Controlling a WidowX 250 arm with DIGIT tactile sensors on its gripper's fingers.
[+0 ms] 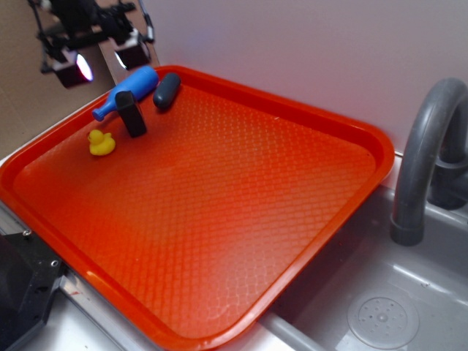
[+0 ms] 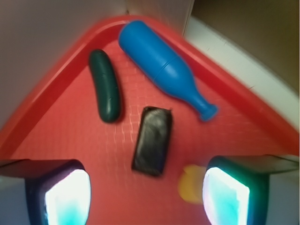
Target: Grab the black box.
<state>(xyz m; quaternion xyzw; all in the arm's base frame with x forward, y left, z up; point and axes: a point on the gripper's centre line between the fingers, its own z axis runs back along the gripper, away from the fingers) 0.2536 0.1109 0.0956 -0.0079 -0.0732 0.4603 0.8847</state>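
The black box (image 2: 152, 139) stands in the far corner of the red tray (image 1: 241, 183), between my spread fingers (image 2: 143, 197) and a little toward twelve o'clock from them in the wrist view. Its long axis runs roughly from twelve to six, tipped slightly toward one. The blue bottle (image 2: 161, 65) lies at one o'clock of it, the dark capsule (image 2: 105, 86) at ten, the yellow duck (image 2: 190, 185) by my right finger. I judge a straight descent would straddle it.

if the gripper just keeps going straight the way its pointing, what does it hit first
Most likely the black box: in the wrist view it sits between the two open fingers, just ahead of the gripper. The yellow duck is close to one finger and might get brushed; depth is hard to judge.
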